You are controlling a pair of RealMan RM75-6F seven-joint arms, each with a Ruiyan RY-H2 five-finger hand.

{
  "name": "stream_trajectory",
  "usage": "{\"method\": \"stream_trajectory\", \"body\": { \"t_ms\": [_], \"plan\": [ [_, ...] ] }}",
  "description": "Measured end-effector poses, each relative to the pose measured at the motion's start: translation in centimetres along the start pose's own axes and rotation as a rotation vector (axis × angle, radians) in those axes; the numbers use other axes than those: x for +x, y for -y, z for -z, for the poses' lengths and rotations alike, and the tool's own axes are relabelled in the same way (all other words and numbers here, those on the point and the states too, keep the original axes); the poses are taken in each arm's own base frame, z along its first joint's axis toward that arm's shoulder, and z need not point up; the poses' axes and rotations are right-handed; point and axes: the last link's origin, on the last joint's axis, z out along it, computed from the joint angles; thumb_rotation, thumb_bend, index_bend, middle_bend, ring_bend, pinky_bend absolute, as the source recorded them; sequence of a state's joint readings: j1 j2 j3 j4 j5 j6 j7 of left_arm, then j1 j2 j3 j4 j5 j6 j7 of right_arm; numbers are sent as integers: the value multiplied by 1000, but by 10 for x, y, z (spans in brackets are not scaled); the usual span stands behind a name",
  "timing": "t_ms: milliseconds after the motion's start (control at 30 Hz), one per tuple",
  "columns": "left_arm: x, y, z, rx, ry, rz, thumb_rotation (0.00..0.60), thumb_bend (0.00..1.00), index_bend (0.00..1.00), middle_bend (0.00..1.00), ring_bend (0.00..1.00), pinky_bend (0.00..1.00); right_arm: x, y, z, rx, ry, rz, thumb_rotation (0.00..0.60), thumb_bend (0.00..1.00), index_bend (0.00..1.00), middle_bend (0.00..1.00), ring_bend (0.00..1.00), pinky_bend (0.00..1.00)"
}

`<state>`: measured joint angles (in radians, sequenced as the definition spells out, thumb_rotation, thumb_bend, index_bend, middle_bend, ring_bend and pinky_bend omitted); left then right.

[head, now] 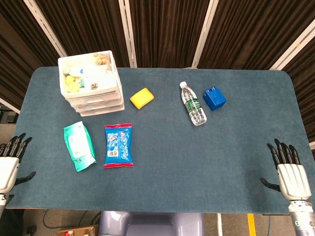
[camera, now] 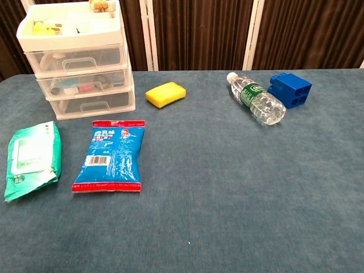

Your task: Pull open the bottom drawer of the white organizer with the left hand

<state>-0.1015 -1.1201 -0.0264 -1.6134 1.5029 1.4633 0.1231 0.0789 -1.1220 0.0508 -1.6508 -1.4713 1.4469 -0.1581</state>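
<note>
Head view: the left hand (head: 10,162), fingers spread and empty, waits at the table's near-left corner. Far-left stands the white organizer (head: 91,83), its bottom drawer (camera: 91,104) shut; the right hand (head: 290,169), likewise spread, is farther.

My left hand (head: 10,164), at 8 o'clock in head view: white ribbed palm plate, black fingers with glossy tips, black thumb. My right hand (head: 289,172), at 4 o'clock: same build, white back plate with lengthwise grooves, black fingers, black thumb. Below right hand, grey wrist cuff with small green mark. Between them at 6 o'clock, my pale grey-lilac rounded torso shell. Chest view shows none of my body.
</note>
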Motion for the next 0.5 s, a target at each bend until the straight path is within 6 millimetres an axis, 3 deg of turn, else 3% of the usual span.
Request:
{"method": "stream_trajectory", "body": {
  "t_ms": [500],
  "plan": [
    [-1, 1, 1, 19, 30, 9, 600, 76, 65, 0, 0, 154, -2, 2, 0, -6, 20, -7, 600, 102, 0, 0, 0, 0]
  ]
}}
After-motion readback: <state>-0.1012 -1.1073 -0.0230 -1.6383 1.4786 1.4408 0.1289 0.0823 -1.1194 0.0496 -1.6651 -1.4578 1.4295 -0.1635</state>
